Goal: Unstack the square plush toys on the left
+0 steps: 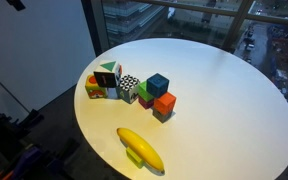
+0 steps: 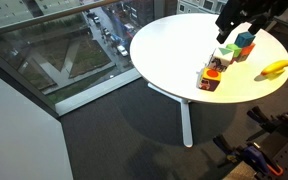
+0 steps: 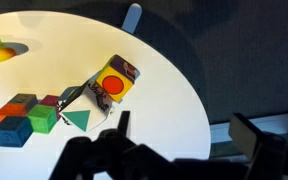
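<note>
The white and black plush cube with a green triangle face (image 1: 107, 72) sits on top of the yellow cube with red-orange patches (image 1: 94, 88) at the left end of the cube cluster. Both also show in the wrist view, the green triangle (image 3: 79, 119) next to the yellow cube with a red circle (image 3: 114, 80), and in an exterior view (image 2: 212, 76). My gripper (image 3: 189, 135) is open and empty. It hangs above the table, apart from the cubes, and appears dark above the cluster in an exterior view (image 2: 229, 32).
A black-and-white checkered cube (image 1: 129, 88), a teal cube (image 1: 158, 83), a green cube (image 1: 146, 94) and an orange cube (image 1: 164, 104) stand to the right of these two cubes. A yellow banana plush (image 1: 141, 148) lies near the round white table's (image 1: 224, 100) front edge. Windows are on one side of the table.
</note>
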Controlling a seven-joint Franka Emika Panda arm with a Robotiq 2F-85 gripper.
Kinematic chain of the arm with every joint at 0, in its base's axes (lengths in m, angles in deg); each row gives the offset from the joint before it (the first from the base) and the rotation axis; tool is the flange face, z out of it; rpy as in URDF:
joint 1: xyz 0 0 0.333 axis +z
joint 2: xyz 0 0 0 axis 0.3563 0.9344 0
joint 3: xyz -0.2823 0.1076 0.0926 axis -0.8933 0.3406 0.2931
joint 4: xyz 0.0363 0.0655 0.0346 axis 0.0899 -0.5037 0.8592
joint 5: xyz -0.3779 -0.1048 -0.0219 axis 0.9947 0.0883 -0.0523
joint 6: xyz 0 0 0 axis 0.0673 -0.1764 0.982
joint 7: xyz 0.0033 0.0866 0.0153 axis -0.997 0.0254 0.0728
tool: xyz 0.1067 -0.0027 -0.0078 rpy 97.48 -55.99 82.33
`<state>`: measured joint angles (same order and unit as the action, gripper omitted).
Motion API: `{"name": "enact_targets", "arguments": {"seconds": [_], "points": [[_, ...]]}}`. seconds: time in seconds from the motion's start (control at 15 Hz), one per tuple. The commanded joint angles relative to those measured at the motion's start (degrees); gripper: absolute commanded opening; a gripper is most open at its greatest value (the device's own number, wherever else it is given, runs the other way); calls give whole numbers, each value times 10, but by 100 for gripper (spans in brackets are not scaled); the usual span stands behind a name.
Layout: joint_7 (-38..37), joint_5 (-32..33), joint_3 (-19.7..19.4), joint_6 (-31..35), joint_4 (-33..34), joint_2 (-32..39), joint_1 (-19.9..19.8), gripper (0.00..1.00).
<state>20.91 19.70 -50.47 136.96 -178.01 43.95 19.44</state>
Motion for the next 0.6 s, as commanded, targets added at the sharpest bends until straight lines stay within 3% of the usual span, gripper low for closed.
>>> {"name": "enact_targets", "arguments": {"seconds": [0.0,0.53], "points": [[-3,5,-7,-2,1,1,7,100],[6,-4,-18,-7,9,3,11,100]]}}
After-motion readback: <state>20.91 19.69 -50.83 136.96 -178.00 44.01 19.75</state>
